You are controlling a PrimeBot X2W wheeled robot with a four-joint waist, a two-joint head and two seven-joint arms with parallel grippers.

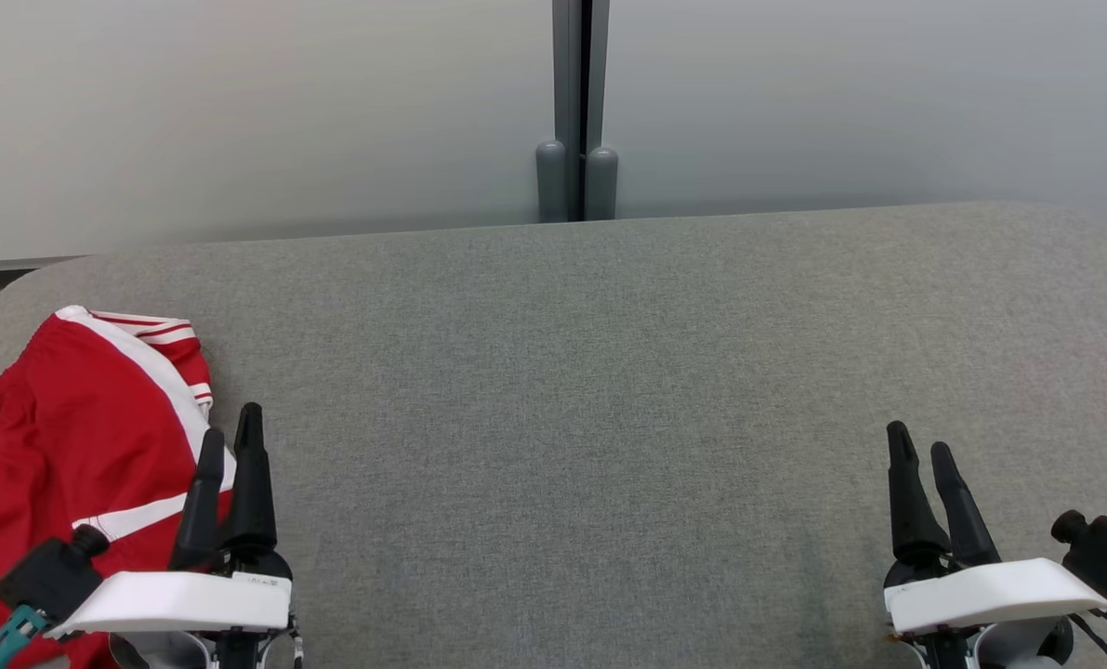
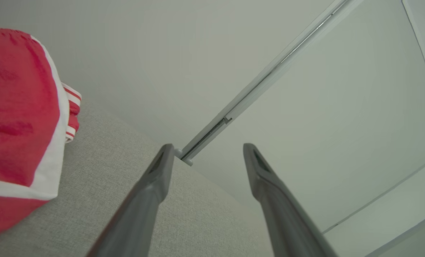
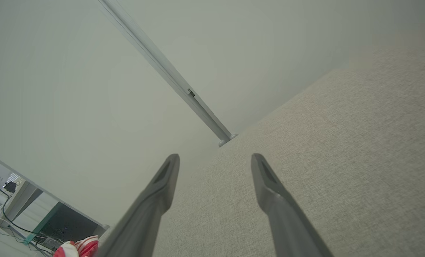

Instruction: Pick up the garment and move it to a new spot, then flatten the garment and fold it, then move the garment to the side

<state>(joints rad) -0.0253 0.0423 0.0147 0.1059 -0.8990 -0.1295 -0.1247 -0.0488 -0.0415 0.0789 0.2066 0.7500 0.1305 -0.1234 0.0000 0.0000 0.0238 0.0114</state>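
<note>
A red garment (image 1: pixel 60 437) with white stripes lies bunched at the left edge of the grey fabric table (image 1: pixel 590 390); it also fills the left side of the left wrist view (image 2: pixel 16 117) and shows small and far off in the right wrist view (image 3: pixel 78 247). My left gripper (image 1: pixel 230 433) stands open at the garment's striped edge, holding nothing, its fingers (image 2: pixel 151 192) spread over that edge. Far to the right, my right gripper (image 1: pixel 920 444) is open too, with nothing between its fingers (image 3: pixel 269 192).
Pale wall panels with a grey vertical post (image 1: pixel 578 111) stand right behind the table's far edge. The table's corners are rounded. A wide stretch of bare grey fabric lies between the two grippers.
</note>
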